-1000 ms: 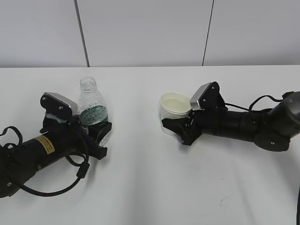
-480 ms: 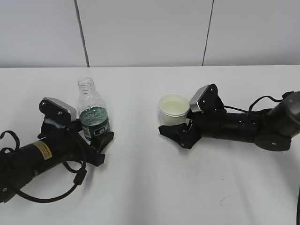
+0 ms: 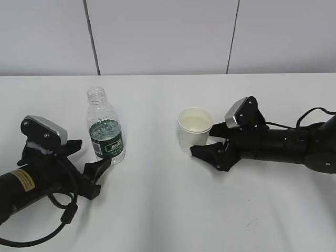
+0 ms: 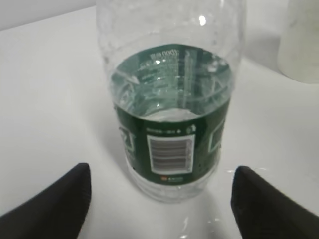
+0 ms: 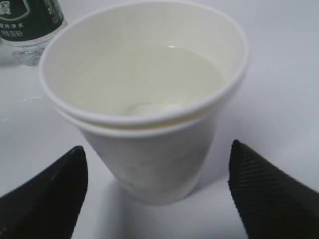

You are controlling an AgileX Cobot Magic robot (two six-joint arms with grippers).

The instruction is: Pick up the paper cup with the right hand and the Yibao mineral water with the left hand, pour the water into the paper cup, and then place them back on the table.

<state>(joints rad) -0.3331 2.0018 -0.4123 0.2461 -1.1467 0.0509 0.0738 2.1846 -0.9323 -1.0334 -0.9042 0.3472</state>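
Note:
The Yibao mineral water bottle [image 3: 105,128] stands upright and capless on the white table [image 3: 168,210], with a little water in it [image 4: 169,94]. The paper cup [image 3: 195,128] stands upright to its right and holds water [image 5: 149,79]. My left gripper [image 3: 86,165], on the arm with the yellow sticker, is open and empty, just short of the bottle on its near-left side. My right gripper [image 3: 210,146] is open and empty, just right of the cup, not touching it. In each wrist view the black fingertips [image 4: 55,209] [image 5: 45,194] flank the object from a small distance.
A grey panelled wall [image 3: 168,37] runs behind the table's far edge. The bottle's base also shows at the top left of the right wrist view [image 5: 30,25], and the cup's side at the top right of the left wrist view [image 4: 301,40]. Black cables trail behind both arms.
Both grippers have let go and drawn back: the left toward the near left away from the bottle, the right to the right away from the cup. Bottle and cup now stand free.

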